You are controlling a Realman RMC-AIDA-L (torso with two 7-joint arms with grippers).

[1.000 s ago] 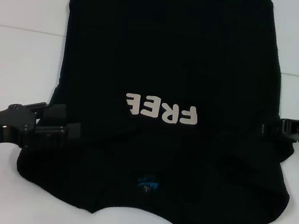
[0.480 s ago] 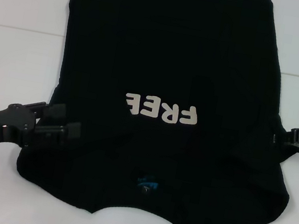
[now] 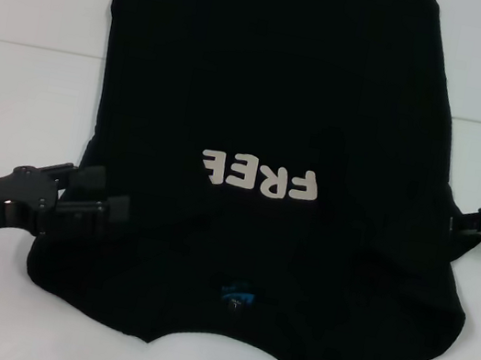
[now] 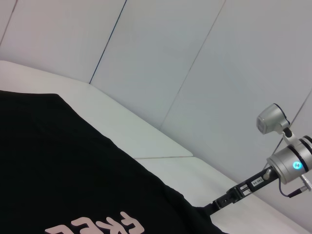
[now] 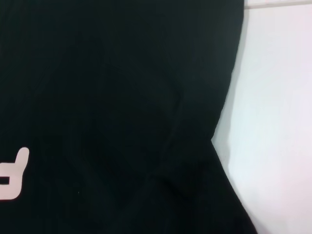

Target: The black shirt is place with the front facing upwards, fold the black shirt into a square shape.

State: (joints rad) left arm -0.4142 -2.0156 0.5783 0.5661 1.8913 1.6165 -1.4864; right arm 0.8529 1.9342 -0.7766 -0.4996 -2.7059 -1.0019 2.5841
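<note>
The black shirt (image 3: 274, 149) lies spread flat on the white table (image 3: 22, 95), front up, its white "FREE" lettering (image 3: 260, 177) upside down in the head view and the blue neck label (image 3: 235, 296) on the near side. Both sleeves appear tucked inward. The left gripper (image 3: 98, 197) hovers over the shirt's left edge near the sleeve, fingers apart, one above the other. The right gripper (image 3: 475, 224) sits at the shirt's right edge; whether it is parted or closed cannot be told.
</note>
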